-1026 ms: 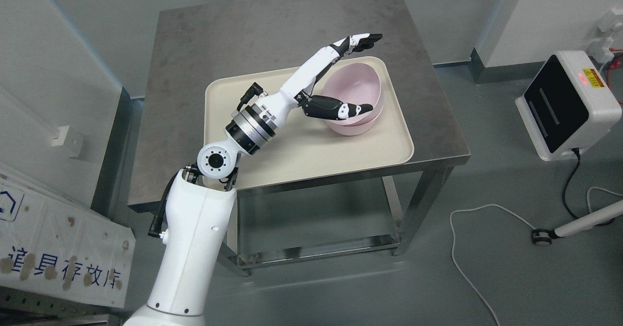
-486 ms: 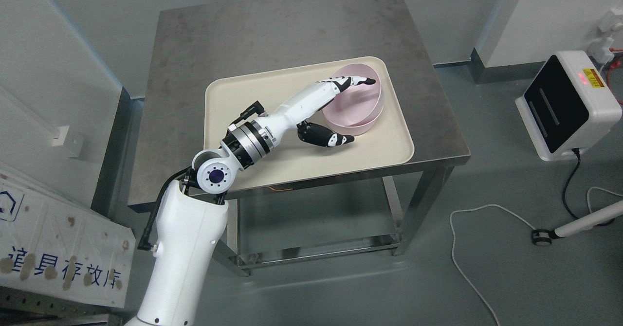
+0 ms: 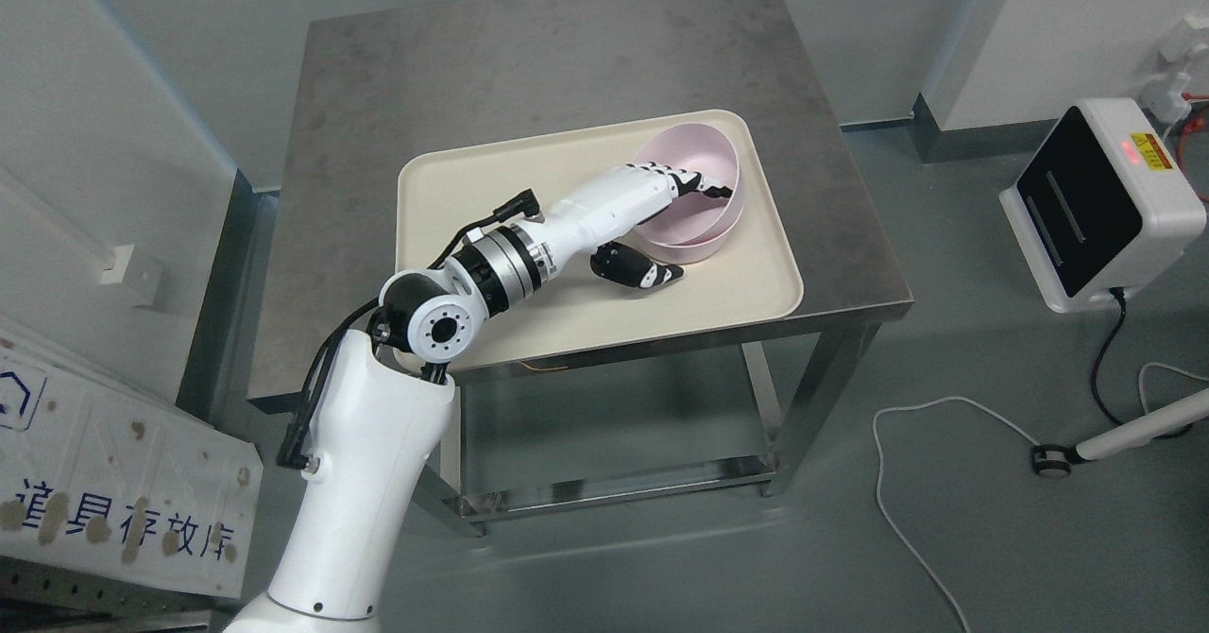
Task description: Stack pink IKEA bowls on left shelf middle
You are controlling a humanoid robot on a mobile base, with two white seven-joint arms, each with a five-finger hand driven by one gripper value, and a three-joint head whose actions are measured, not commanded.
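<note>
The task had barely begun: the pink bowl point(image 3: 694, 194) sat in the far right corner of the cream tray point(image 3: 491, 198) on the steel table point(image 3: 453, 66), and no shelf was in view. Whether one bowl or a nested pair stood there could not be told. The left hand point(image 3: 661, 213) straddled the bowl's near rim, fingers point(image 3: 704, 186) curled inside, thumb outside near the base; a firm pinch could not be confirmed. Lifting, carrying and placing all remained. Right of the table stood a white appliance point(image 3: 1100, 203), with a cable point(image 3: 907, 482) on the floor. Nothing blocked the bowl itself.
</note>
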